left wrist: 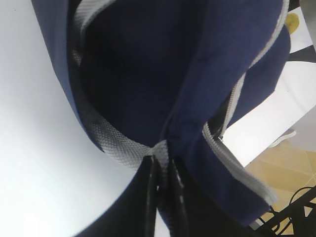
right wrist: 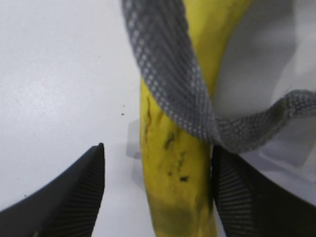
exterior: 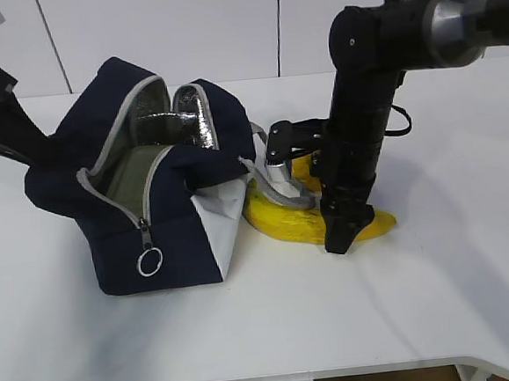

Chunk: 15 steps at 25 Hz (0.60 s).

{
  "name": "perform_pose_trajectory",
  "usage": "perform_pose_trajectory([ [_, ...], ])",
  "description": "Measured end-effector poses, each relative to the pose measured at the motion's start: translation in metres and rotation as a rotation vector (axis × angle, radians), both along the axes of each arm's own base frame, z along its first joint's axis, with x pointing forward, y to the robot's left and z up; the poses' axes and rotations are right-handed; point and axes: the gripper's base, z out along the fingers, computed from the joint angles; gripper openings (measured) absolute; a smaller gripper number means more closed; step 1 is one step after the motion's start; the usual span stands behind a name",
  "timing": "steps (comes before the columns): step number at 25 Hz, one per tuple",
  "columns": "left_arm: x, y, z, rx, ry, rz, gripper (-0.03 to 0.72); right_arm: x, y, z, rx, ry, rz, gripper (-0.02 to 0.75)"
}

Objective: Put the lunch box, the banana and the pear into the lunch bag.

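The navy lunch bag [exterior: 165, 224] lies on the table with its zipper open and its foil lining showing. A sage-green surface inside the opening is the lunch box [exterior: 134, 175]. My left gripper [left wrist: 163, 160] is shut on the bag's grey webbing and fabric at its far left end, its dark fingers blending into the navy fabric in the exterior view. The banana [exterior: 297, 224] lies right of the bag, a grey handle strap [right wrist: 168, 84] draped across it. My right gripper [exterior: 342, 232] points down, open, its fingers either side of the banana [right wrist: 173, 187]. A yellow lump [exterior: 304, 167] behind that arm looks like the pear.
The white table [exterior: 439, 299] runs to its front edge just below the bag. A metal ring pull [exterior: 149, 262] hangs from the zipper on the bag's near side. A white wall stands behind the table.
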Motion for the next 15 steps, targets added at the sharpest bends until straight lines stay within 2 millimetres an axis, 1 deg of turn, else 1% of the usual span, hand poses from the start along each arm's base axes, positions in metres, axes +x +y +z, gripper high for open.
perform_pose_trajectory([
  [4,0.0,0.0,0.0,0.0,0.0,0.0,0.012,-0.0002,0.0003,0.0001,0.003,0.003,-0.001,0.505],
  [6,0.0,0.0,0.0,0.0,0.0,0.0,0.012,-0.0002,0.0003,0.0001,0.003,0.003,-0.001,0.489],
  [7,0.0,0.0,0.0,0.0,0.0,0.0,0.012,-0.0002,0.0003,0.0001,0.003,0.003,-0.001,0.466],
  [12,0.0,0.0,0.0,0.0,0.0,0.0,0.012,-0.0002,0.0003,0.0001,0.003,0.004,-0.007,0.305],
  [13,0.0,0.0,0.0,0.0,0.0,0.0,0.012,-0.0005,0.0006,0.0001,0.004,0.008,-0.021,0.287],
  [15,0.0,0.0,0.0,0.0,0.0,0.0,0.012,-0.0008,0.0018,0.0003,0.012,0.021,-0.084,0.278],
])
